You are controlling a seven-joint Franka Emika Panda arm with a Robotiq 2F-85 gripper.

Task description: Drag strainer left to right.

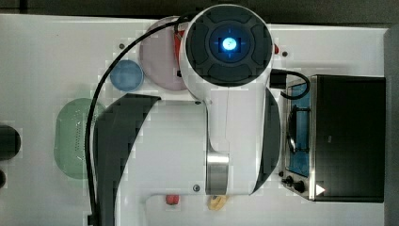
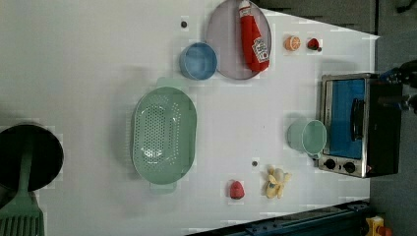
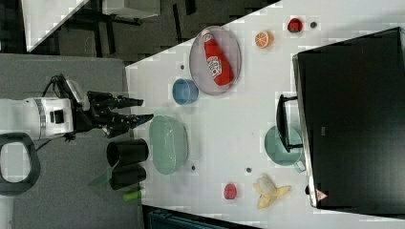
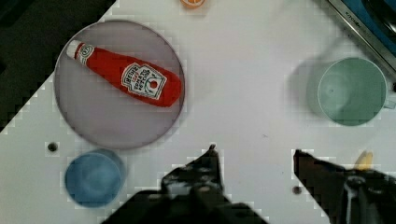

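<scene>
White bench (image 2: 98, 59): strainer (image 2: 164, 135) sits untouched; claw (image 3: 138, 109) spread wide, empty, poised high above the bench. Drag not started.

In the top view the arm (image 1: 207, 117) hides part of the strainer (image 1: 73, 139) and plate (image 1: 157, 59).

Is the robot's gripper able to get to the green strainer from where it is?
Probably yes. In the right view the open gripper hangs much higher than the strainer. Nothing lies between them, and the strainer is empty. The black cups stand close, though.
</scene>
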